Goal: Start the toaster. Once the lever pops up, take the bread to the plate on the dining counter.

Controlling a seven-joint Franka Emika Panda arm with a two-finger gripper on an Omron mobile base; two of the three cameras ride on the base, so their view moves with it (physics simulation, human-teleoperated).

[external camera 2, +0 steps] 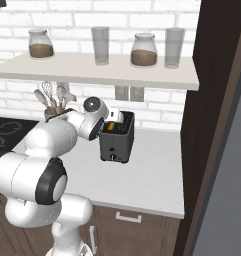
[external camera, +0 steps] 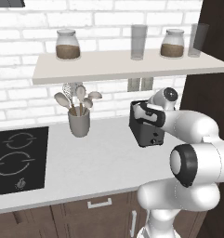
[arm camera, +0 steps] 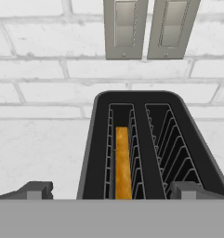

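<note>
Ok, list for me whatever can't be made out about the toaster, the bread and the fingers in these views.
- Toaster lever: it shows only small and dark in both base views, and the hand view cuts off its near end.
- Bread: only its top edge shows in the left slot in the hand view; the rest sits down in the slot.
- Fingers: only the tips show, cut off at the bottom of the hand view.
- Knob: too small to read any setting.

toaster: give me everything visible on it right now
The toaster is a small boxy dark grey unit, metal-looking, standing upright on the pale worktop below two wall outlets. Its near end face carries a small pale knob. The top has two slots with wire racks; the bread stands on edge in the left slot as the hand view shows it, the other slot is empty. The open gripper hovers above its near end, not touching.
</note>
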